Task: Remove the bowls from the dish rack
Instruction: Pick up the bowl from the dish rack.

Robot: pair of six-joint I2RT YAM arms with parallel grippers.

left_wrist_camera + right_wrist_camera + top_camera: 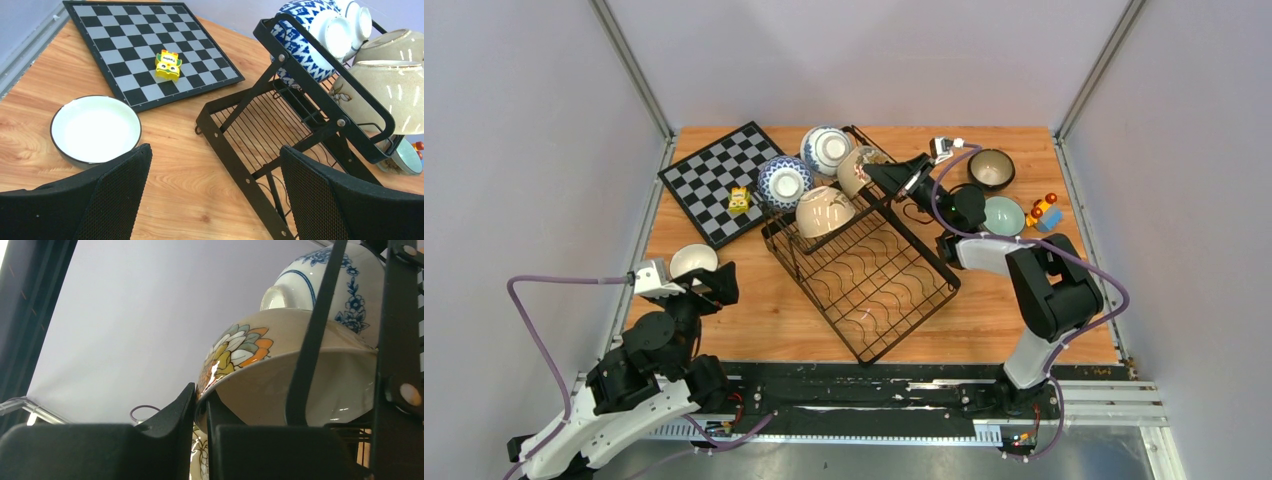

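The black wire dish rack [894, 300] stands mid-table, its raised basket holding a blue-and-white bowl [827, 150], a blue patterned bowl [784, 183], a beige bowl [825, 211] and a beige flower-painted bowl [855, 170]. My right gripper [874, 174] reaches into the basket's right side. In the right wrist view it [201, 400] is shut on the rim of the flower-painted bowl [240, 352], with a rack bar crossing in front. My left gripper [215, 150] hangs open over bare wood beside a white bowl [95, 129], with nothing between its fingers.
A dark bowl [991, 168] and a pale teal bowl [1004, 215] sit on the table at the right, next to small coloured toys [1044, 212]. A chessboard [719, 180] with a yellow toy [739, 200] lies at the back left. The rack's lower tray [280, 135] holds nothing.
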